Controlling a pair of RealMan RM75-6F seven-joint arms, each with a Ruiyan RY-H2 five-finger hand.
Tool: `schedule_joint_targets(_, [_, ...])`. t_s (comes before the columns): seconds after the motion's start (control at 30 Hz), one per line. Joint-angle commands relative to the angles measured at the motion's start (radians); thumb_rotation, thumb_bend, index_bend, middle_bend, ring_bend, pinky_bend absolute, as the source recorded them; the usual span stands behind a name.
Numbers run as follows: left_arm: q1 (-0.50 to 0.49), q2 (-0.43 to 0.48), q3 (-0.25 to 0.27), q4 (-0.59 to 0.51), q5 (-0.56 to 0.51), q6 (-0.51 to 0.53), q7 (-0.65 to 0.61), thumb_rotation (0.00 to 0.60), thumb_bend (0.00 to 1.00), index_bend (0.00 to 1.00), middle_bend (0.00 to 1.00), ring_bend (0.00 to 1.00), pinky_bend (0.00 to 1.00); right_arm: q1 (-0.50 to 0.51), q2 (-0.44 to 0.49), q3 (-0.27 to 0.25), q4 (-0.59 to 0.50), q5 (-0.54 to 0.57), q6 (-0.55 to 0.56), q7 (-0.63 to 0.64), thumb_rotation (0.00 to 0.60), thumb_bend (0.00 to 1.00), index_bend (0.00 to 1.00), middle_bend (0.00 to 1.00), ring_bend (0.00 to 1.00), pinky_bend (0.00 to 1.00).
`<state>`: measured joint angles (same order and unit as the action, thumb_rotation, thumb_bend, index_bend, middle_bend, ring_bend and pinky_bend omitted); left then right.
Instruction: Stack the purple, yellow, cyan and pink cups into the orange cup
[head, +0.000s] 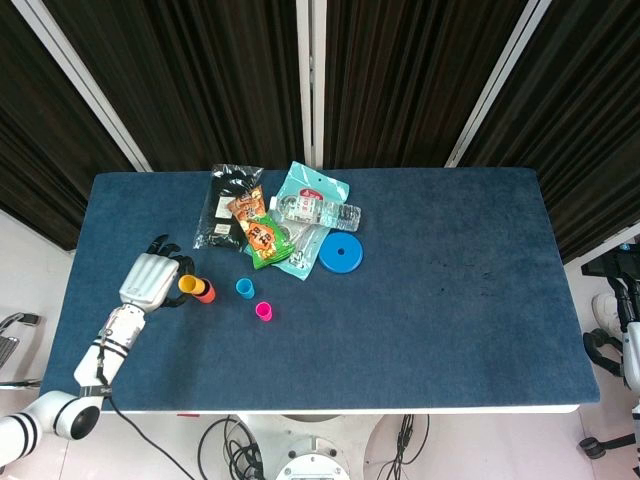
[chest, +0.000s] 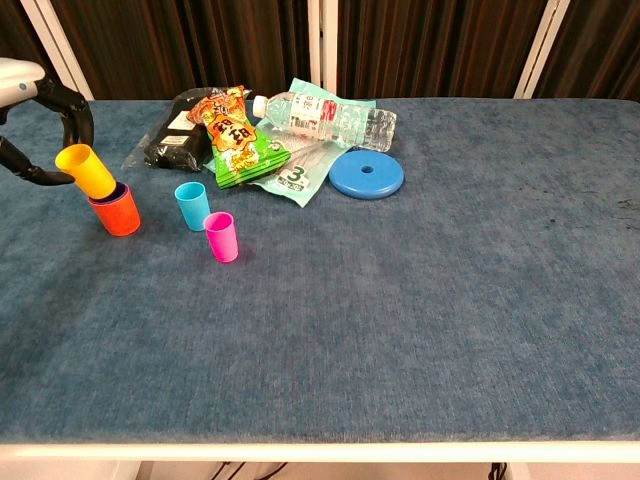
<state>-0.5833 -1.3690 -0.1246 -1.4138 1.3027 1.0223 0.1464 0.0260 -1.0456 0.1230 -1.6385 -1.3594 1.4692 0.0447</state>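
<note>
My left hand (head: 150, 281) (chest: 40, 110) holds the yellow cup (head: 187, 285) (chest: 86, 170) tilted, its base dipping into the orange cup (head: 204, 293) (chest: 117, 213). A purple cup rim (chest: 118, 193) shows inside the orange cup. The cyan cup (head: 244, 288) (chest: 193, 205) and the pink cup (head: 264, 311) (chest: 221, 236) stand upright on the blue table to the right of them. My right hand is at the right edge of the head view.
Behind the cups lie a black packet (head: 226, 205) (chest: 178, 127), a green and orange snack bag (head: 258, 232) (chest: 235, 137), a water bottle (head: 318, 212) (chest: 328, 118) on a teal pouch (head: 315, 185), and a blue disc (head: 341, 254) (chest: 366, 174).
</note>
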Motion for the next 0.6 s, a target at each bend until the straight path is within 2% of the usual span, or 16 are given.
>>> schedule_joint_targets(0.03, [-0.002, -0.014, 0.004, 0.016, -0.008, -0.010, -0.004, 0.600, 0.25, 0.49, 0.50, 0.21, 0.10, 0.002, -0.003, -0.002, 0.003, 0.000, -0.004, -0.002, 0.600, 0.29, 0.00, 0.00, 0.00, 0.00])
schedule_joint_targets(0.2, [-0.006, -0.024, 0.008, 0.032, -0.006, -0.019, -0.014, 0.600, 0.25, 0.46, 0.47, 0.21, 0.10, 0.004, -0.002, 0.001, 0.004, 0.004, -0.006, -0.004, 0.600, 0.29, 0.00, 0.00, 0.00, 0.00])
schedule_joint_targets(0.27, [-0.009, -0.023, 0.011, 0.033, -0.003, -0.024, -0.017, 0.600, 0.24, 0.39, 0.41, 0.20, 0.10, 0.005, -0.002, 0.001, 0.004, 0.006, -0.008, -0.005, 0.600, 0.29, 0.00, 0.00, 0.00, 0.00])
schedule_joint_targets(0.37, [-0.011, -0.021, 0.011, 0.031, 0.007, -0.022, -0.029, 0.600, 0.21, 0.21, 0.28, 0.15, 0.10, 0.006, -0.004, 0.000, 0.004, 0.006, -0.011, -0.007, 0.600, 0.29, 0.00, 0.00, 0.00, 0.00])
schedule_joint_targets(0.43, [-0.011, -0.020, 0.011, 0.030, 0.016, -0.015, -0.034, 0.600, 0.21, 0.18, 0.26, 0.14, 0.10, 0.008, -0.005, 0.000, 0.004, 0.007, -0.014, -0.010, 0.600, 0.29, 0.00, 0.00, 0.00, 0.00])
schedule_joint_targets(0.6, [-0.020, -0.012, 0.003, 0.006, 0.028, -0.007, -0.035, 0.600, 0.21, 0.18, 0.25, 0.13, 0.09, 0.006, -0.005, 0.001, 0.006, 0.010, -0.011, -0.010, 0.600, 0.29, 0.00, 0.00, 0.00, 0.00])
